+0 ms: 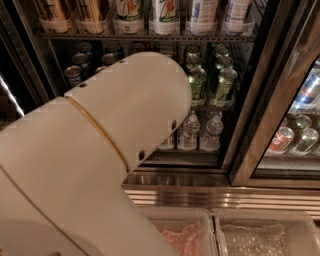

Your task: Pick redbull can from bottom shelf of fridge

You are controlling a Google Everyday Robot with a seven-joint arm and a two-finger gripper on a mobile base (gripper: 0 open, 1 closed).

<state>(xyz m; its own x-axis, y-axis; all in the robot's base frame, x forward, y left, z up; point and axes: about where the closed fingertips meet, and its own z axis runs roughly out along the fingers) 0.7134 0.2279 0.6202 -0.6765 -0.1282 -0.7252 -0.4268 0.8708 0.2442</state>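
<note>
The fridge fills the upper view, with its stainless frame and dark interior. My white arm crosses the left and middle and hides most of the lower racks. On the bottom shelf only clear water bottles show, right of the arm. No redbull can is visible; the rest of that shelf is hidden behind the arm. The gripper is out of view.
Green and dark cans stand on the middle rack, tall cans on the rack above. A second glass compartment at the right holds cans. Two white bins with plastic-wrapped contents sit below the fridge base.
</note>
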